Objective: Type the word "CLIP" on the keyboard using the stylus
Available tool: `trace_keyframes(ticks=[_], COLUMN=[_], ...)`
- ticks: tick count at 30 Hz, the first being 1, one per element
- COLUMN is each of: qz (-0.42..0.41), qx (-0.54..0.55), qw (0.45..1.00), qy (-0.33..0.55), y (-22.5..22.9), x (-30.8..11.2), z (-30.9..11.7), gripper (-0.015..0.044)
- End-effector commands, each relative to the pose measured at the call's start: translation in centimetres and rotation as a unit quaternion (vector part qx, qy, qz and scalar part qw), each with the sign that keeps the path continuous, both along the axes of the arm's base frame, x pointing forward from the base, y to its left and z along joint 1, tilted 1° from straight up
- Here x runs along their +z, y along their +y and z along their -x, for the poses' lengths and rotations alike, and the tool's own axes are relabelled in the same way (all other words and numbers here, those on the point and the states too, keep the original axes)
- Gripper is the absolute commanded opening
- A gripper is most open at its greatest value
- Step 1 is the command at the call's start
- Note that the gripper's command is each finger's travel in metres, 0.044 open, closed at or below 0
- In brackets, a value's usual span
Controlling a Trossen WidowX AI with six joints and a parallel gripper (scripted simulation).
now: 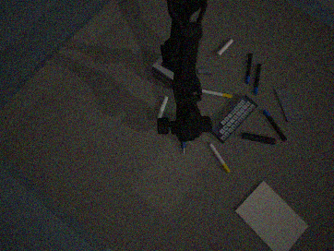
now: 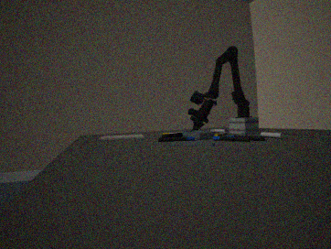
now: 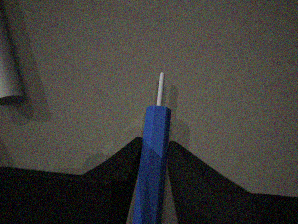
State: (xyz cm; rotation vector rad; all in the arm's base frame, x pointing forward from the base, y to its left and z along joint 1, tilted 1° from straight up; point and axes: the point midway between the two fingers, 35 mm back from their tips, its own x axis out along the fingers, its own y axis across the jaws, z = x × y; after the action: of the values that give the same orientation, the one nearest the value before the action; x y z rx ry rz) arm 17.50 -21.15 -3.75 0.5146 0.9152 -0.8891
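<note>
The stylus (image 3: 156, 145) (image 1: 184, 145) has a blue six-sided body and a thin pale tip that points away from the gripper. My gripper (image 3: 154, 145) (image 2: 196, 128) is shut on the stylus, with a black finger against each side of its body. In the exterior view the gripper is low, at the desk surface. The stylus appears to lie along the desk, its shadow close beside it. The keyboard (image 1: 235, 118), dark with grey keys, lies diagonally just right of the gripper in the top view. The arm hides the stylus's rear end there.
A white and yellow marker (image 1: 220, 158) lies below the keyboard, and another (image 1: 217, 93) above it. A black bar (image 1: 258, 138), a blue-ended black pen (image 1: 275, 125) and a thin dark rod (image 1: 280, 105) lie to its right. A white chalk-like stick (image 1: 163, 106) is beside the arm. A pale pad (image 1: 271, 217) lies lower right.
</note>
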Motion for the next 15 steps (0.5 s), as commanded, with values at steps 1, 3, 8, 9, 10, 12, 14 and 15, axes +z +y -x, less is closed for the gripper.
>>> trace_keyframes(ticks=[1, 3, 8, 9, 10, 12, 14, 15], qz=[0.0, 0.001, 0.001, 0.001, 0.001, 0.001, 0.001, 0.001], qx=[0.0, 0.0, 0.0, 0.0, 0.0, 0.0, 0.0, 0.0], qw=[1.0, 1.0, 1.0, 1.0, 1.0, 1.0, 1.0, 1.0], qy=[0.0, 0.0, 0.0, 0.0, 0.0, 0.0, 0.0, 0.0], y=[-0.1, -0.1, -0.2, -0.2, -0.2, -0.1, -0.1, 0.0], x=[0.3, 0.7, 2.2, 2.6, 2.9, 3.6, 4.2, 4.6], z=[0.0, -0.1, -0.1, -0.1, -0.1, 0.0, 0.0, 0.1], gripper=[0.0, 0.0, 0.0, 0.0, 0.0, 0.0, 0.0, 0.0])
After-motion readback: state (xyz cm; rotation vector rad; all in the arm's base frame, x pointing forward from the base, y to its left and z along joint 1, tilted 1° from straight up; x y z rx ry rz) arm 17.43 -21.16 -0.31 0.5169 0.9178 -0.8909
